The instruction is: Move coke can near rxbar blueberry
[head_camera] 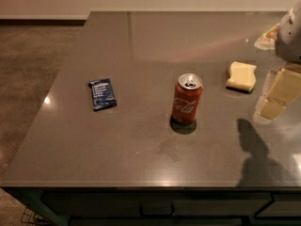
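The coke can (187, 100) is red with white script and a silver top, and it stands upright near the middle of the dark grey table (141, 159). The rxbar blueberry (102, 93) is a small flat dark blue wrapper lying on the table to the can's left, about two can widths away. My gripper (275, 102) hangs above the table at the right edge of the view, well to the right of the can. Its pale fingers (287, 86) stand apart and hold nothing. Part of the gripper is cut off by the frame edge.
A pale yellow sponge (241, 76) lies behind and to the right of the can, close to the gripper. One pale finger of my gripper shows at the far right back. The table's left edge borders brown floor (28, 69). The gripper's shadow (256, 149) falls at front right.
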### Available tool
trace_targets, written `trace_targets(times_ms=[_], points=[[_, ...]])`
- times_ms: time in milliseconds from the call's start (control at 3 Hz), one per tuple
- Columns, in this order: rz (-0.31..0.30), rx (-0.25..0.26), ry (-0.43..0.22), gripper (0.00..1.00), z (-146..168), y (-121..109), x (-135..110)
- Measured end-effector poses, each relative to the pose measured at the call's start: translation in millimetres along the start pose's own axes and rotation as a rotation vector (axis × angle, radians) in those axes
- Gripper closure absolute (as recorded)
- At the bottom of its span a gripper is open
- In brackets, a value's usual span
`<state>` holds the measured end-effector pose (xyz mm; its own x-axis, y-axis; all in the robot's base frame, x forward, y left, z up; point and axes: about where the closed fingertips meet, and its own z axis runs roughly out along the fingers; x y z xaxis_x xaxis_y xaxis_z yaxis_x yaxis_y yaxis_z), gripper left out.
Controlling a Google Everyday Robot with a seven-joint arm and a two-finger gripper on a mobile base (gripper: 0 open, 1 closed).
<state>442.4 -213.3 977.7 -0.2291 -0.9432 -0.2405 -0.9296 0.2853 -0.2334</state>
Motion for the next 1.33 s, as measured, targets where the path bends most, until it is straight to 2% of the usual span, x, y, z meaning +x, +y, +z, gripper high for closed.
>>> trace_targets(times_ms=[667,1000,1333], points=[[0.076,-0.027,-0.195,0.00,24.1,-8.0,-34.7],[0.083,-0.007,-0.264,0.00,40.6,-6.2,-55.2],[0.096,0.002,-0.297,0.00,61.3,-9.4,-72.3]])
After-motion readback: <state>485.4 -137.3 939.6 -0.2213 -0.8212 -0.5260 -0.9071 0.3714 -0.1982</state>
